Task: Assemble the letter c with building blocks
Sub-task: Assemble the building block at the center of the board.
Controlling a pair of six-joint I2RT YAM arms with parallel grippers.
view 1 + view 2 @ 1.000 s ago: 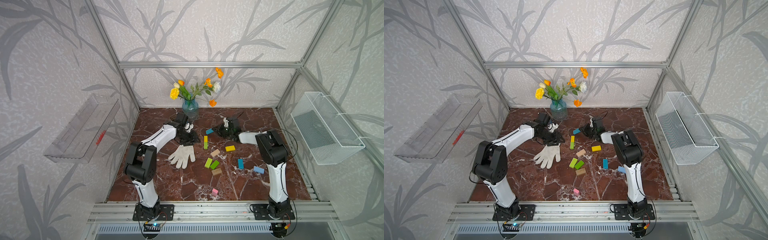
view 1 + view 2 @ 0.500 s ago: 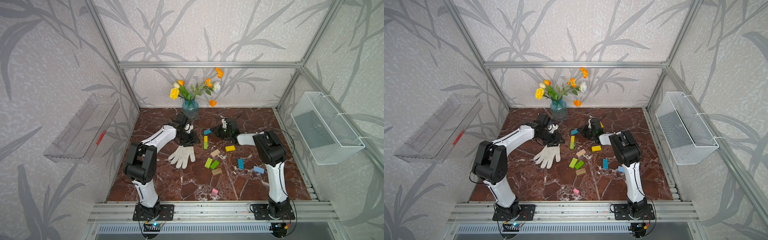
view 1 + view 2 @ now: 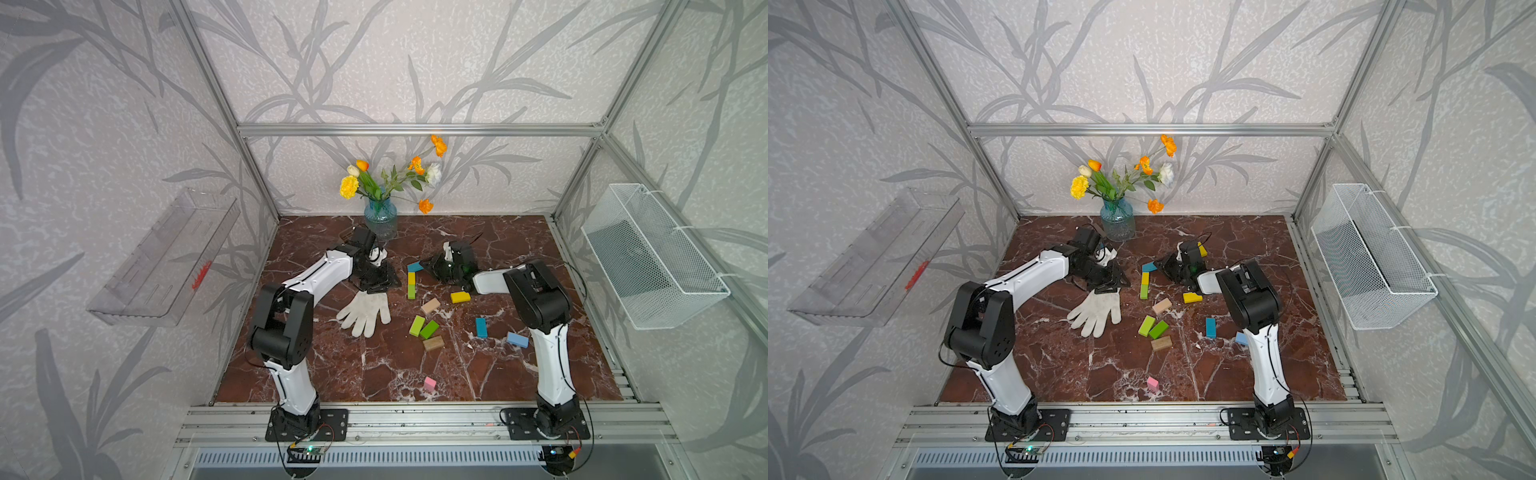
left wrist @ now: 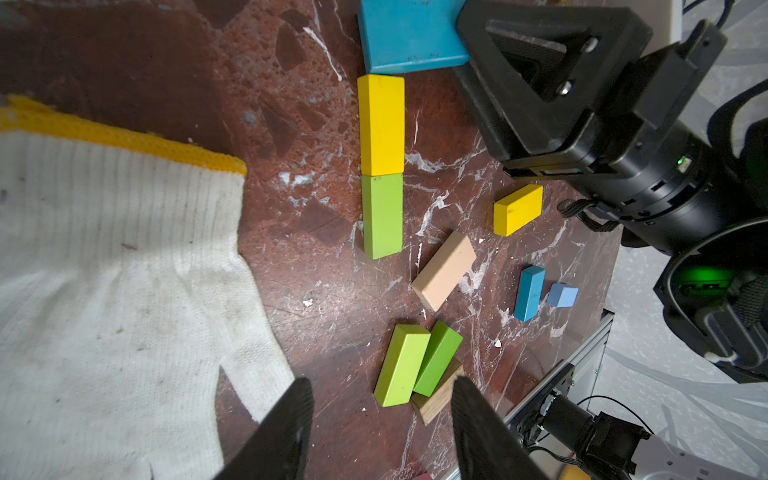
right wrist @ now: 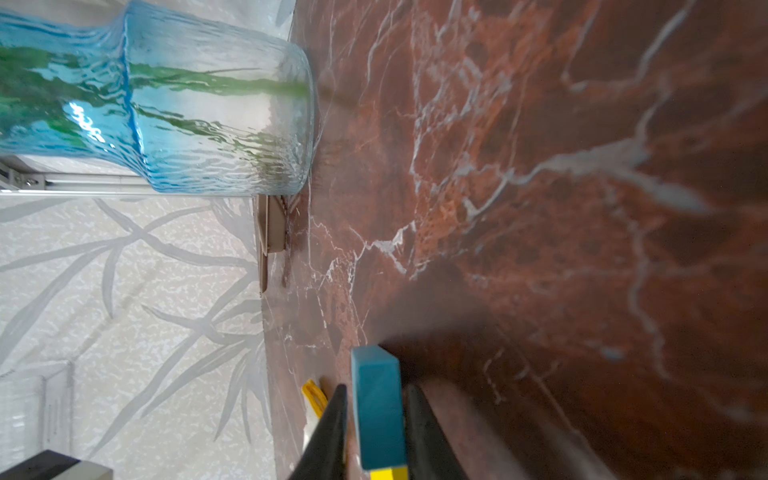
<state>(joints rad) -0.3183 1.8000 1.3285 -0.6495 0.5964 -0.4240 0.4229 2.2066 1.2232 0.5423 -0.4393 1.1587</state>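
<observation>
A teal block (image 3: 414,267) lies at the far end of a line formed by a yellow block (image 3: 411,278) and a green block (image 3: 411,291). My right gripper (image 3: 428,268) straddles the teal block (image 5: 377,411) with its jaws open, a thin gap showing on each side. My left gripper (image 4: 380,382) hovers open and empty between the white glove (image 3: 365,311) and this line. Loose blocks lie nearer the front: yellow (image 3: 460,296), pale wood (image 3: 430,305), two green (image 3: 423,327), brown wood (image 3: 433,343), blue (image 3: 481,327), light blue (image 3: 517,339) and pink (image 3: 429,384).
A blue glass vase (image 3: 380,216) with flowers stands at the back, with a brown spatula (image 5: 270,226) beside it. One more yellow block (image 3: 1202,249) lies behind the right gripper. A clear shelf (image 3: 162,262) hangs on the left wall and a wire basket (image 3: 648,257) on the right.
The right arm has shifted a little to the left at the teal block, and its jaws have loosened from it. The left arm has stayed in place.
</observation>
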